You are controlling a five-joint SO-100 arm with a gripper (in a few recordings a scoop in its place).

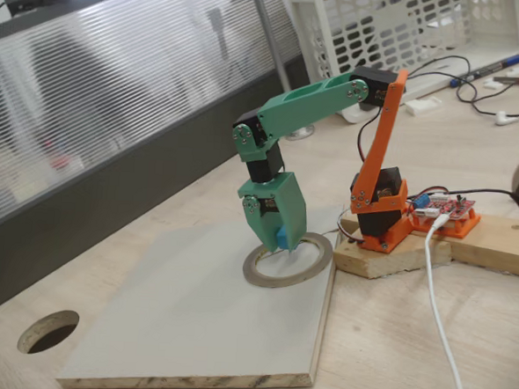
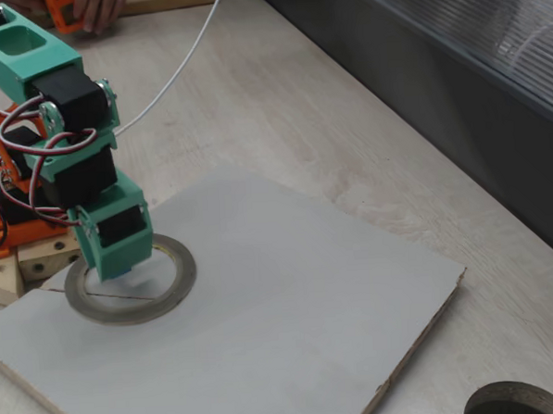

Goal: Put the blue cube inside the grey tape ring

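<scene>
A round hole [image 1: 48,331] is cut in the wooden table [image 1: 391,344]. Farther back, on the grey board [image 1: 190,322], lies the grey tape ring [image 1: 287,268]. The green gripper [image 1: 281,238] points down into it — clenched on the blue cube [image 1: 282,239], just above the ring's hollow.

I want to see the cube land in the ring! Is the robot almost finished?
Almost. Done: the blue cube has been picked up and carried to the grey tape ring. In hand: the green end effector holds the cube between its fingers, low over the ring's hollow middle. Left: open the fingers so the cube drops onto the grey board inside the ring, then lift away.
</scene>
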